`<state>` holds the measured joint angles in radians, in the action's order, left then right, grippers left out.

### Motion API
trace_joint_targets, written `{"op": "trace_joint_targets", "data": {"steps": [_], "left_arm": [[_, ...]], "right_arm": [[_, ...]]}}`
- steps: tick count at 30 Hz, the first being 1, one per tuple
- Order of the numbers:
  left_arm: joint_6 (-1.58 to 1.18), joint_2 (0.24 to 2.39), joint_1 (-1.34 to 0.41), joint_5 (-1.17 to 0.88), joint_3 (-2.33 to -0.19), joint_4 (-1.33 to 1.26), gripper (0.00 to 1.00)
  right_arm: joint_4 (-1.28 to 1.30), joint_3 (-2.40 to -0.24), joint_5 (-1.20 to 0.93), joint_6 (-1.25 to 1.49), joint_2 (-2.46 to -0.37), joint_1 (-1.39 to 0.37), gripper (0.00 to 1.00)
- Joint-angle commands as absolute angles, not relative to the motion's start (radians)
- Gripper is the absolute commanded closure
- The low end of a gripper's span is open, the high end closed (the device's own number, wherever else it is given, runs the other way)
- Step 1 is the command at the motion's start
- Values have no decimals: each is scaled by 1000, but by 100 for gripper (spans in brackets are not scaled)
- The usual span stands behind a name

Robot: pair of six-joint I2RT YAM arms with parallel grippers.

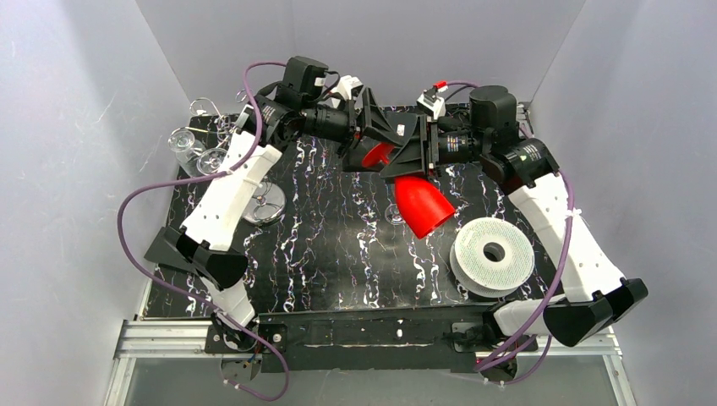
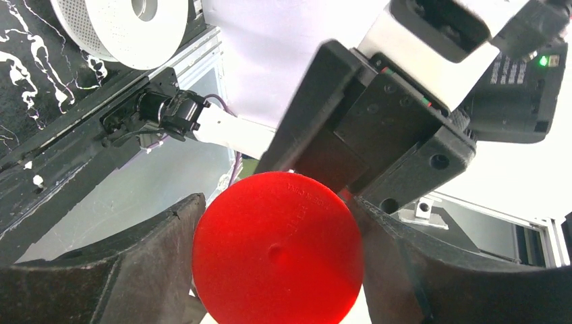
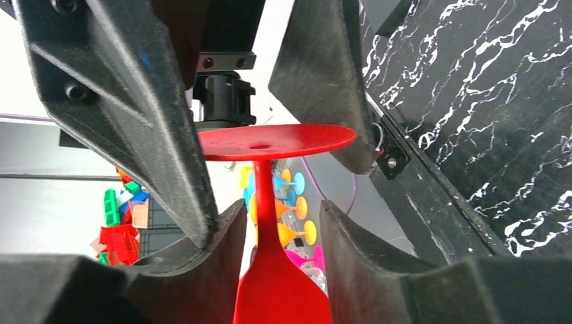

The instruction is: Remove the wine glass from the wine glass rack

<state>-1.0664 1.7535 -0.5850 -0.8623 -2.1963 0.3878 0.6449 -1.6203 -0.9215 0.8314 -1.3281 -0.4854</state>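
The red wine glass [image 1: 420,205] hangs over the far middle of the surface [image 1: 338,271], foot pinched by the left fingers [image 2: 135,270], right fingers [image 3: 189,277] spread round its stem; letting go early could drop it.

From above, cannot see the stem of the wine glass [image 1: 420,205]: buried under the fingers [image 1: 412,139] of the right gripper [image 1: 396,159], most of the foot still showing. In the right wrist view, bowl cut off by the bottom edge; behind the stem, small coloured toys shaped like wine glasses. In the left wrist view, only the foot showing, clipped at the bottom, and the spool [image 2: 121,27] cut by the top edge. On the worktop [image 1: 338,245], wine glass rack [image 1: 262,207] half hidden behind the left arm [image 1: 224,190], wires too thin to trace.
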Motion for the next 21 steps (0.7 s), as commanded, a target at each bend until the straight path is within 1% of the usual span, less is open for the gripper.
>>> {"op": "trace_joint_targets", "data": {"steps": [1,5,7,8,12,14,15,18,21], "left_arm": [[-1089,1761,-594,-891,-2232,384,46],[-1094,1766,-597,-882,-2239,383,47],[-1096,1763,-597,-874,-2240,383,46],[-1098,1760,-597,-869,-2242,383,43],[-1097,1747,-597,-843,-2254,384,19],[-1099,1741,-597,-821,-2264,392,4],[-1101,1745,-595,-813,-2280,398,2],[-1084,1760,-592,-756,-2342,440,2],[-1054,1749,-591,-688,-2378,446,2]], "right_arm": [[505,-1595,-928,899,-1280,-499,55],[460,-1567,-930,944,-1262,-500,77],[443,-1549,-928,967,-1255,-500,92],[435,-1542,-924,981,-1252,-500,99],[404,-1519,-909,1034,-1236,-500,99],[400,-1518,-889,1060,-1229,-500,99],[418,-1522,-863,1069,-1223,-500,99],[507,-1526,-748,1113,-1201,-500,99],[574,-1478,-648,1212,-1167,-499,99]]}}
